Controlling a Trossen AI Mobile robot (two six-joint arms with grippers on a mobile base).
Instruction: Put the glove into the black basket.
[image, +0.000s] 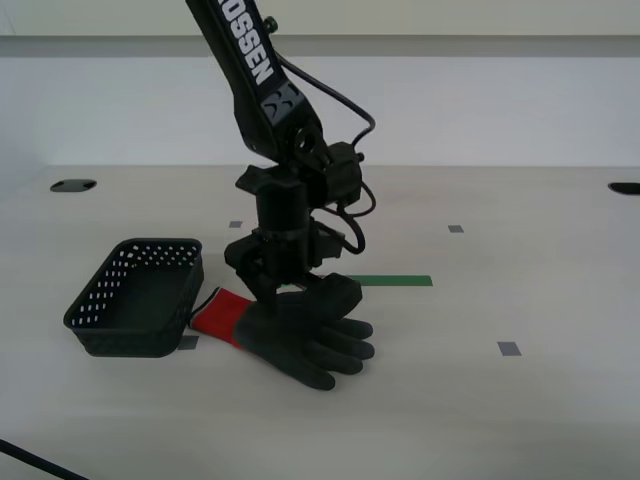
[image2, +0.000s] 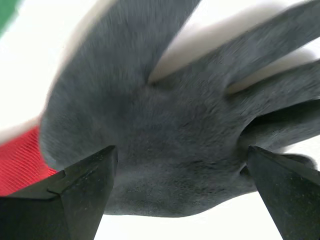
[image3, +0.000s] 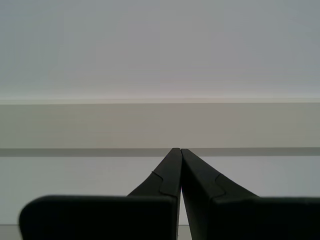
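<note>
glove (image: 300, 335) lay on tabletop (image: 500, 420) beside black basket (image: 140, 298), not in | my second gripper (image2: 180, 172) jaws spread over palm, ungrasped | my first gripper (image3: 180, 152) jaws pressed together, empty

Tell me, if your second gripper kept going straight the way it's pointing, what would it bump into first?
The glove. My second gripper is open and points down at its dark grey palm, a finger on each side. In the exterior view it hangs just above the glove; I can't tell whether it touches yet.

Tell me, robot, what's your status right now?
My second gripper open, straddling the dark grey rubbery glove with red knit cuff. My first gripper shut, empty. Glove on table beside the black perforated plastic basket; nothing in the way.
</note>
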